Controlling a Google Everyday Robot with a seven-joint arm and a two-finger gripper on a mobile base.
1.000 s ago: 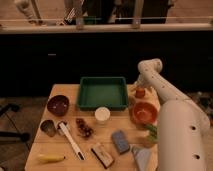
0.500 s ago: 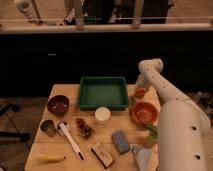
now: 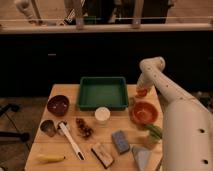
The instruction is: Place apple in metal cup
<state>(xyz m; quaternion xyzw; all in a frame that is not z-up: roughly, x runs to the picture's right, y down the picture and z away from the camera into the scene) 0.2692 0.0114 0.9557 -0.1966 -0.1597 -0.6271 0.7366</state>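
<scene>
The apple point(image 3: 142, 92) is a small orange-red fruit at the table's back right, just behind the orange bowl. My gripper point(image 3: 140, 88) is right at the apple, at the end of the white arm that reaches in from the right. I cannot tell whether it holds the apple. The metal cup point(image 3: 48, 127) is a small dull grey cylinder at the table's front left, far from the gripper, below the maroon bowl.
A green tray point(image 3: 102, 93) sits at back centre. An orange bowl point(image 3: 144, 113) is right, a maroon bowl point(image 3: 58, 105) left. A white cup point(image 3: 102, 115), berry cluster point(image 3: 84, 128), white-handled brush point(image 3: 70, 140), banana point(image 3: 50, 158) and blue sponge point(image 3: 120, 141) lie in front.
</scene>
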